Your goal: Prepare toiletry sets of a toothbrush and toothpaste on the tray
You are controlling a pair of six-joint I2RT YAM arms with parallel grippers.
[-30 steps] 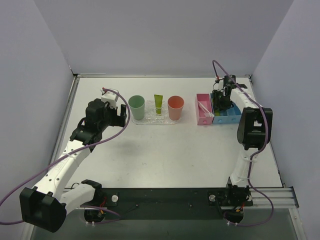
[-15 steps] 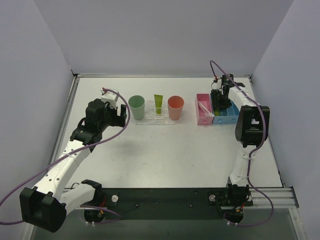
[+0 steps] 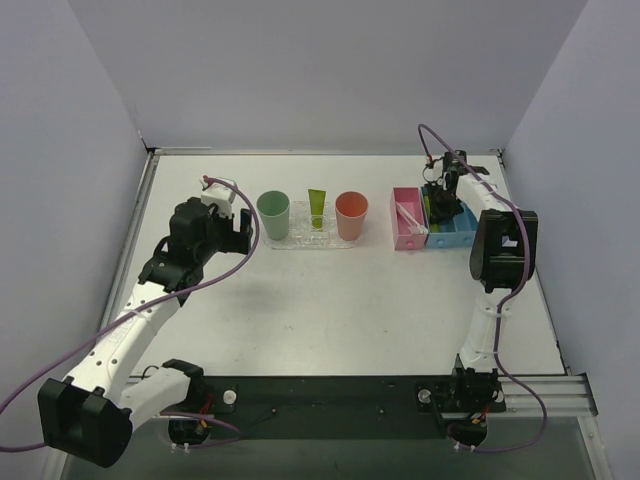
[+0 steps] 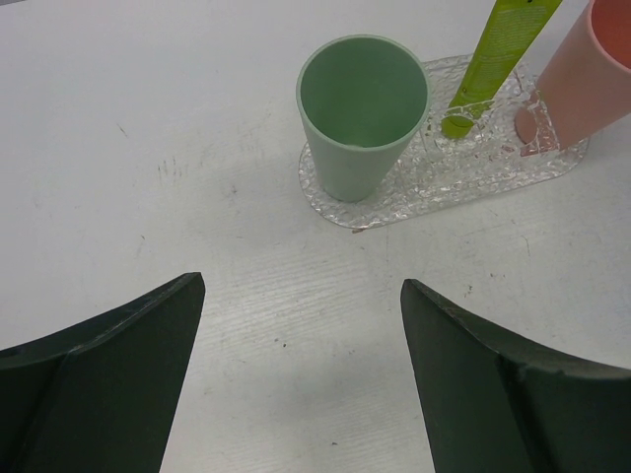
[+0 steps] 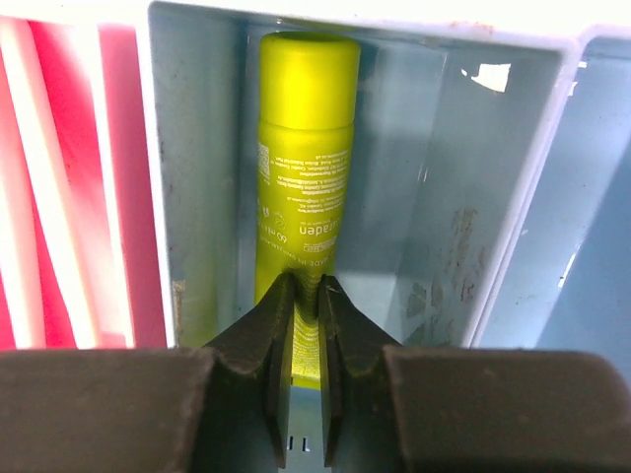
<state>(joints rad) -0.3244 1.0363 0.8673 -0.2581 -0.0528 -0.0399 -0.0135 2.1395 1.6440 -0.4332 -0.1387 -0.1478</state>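
In the right wrist view a lime-green toothpaste tube (image 5: pixel 306 168) lies in the blue bin (image 5: pixel 197 197). My right gripper (image 5: pixel 306 286) is shut on its flat tail end, reaching down into that bin (image 3: pixel 455 232). A pale toothbrush (image 5: pixel 39 177) lies in the pink bin (image 3: pixel 407 222) beside it. The clear tray (image 3: pixel 300 240) carries a green cup (image 3: pixel 272 213), an upright green tube (image 3: pixel 317 208) and a salmon cup (image 3: pixel 351 214). My left gripper (image 3: pixel 238 232) hovers open just left of the tray (image 4: pixel 394 197), its fingers (image 4: pixel 138 335) wide apart over bare table.
The pink and blue bins stand side by side at the back right, close to the right wall. In the left wrist view the green cup (image 4: pixel 363 113) is the nearest thing, with the tube (image 4: pixel 503 49) and salmon cup (image 4: pixel 582 84) behind it.
My right gripper has closed on the tube in the blue bin after shifting slightly left and deeper. The left arm has not moved.
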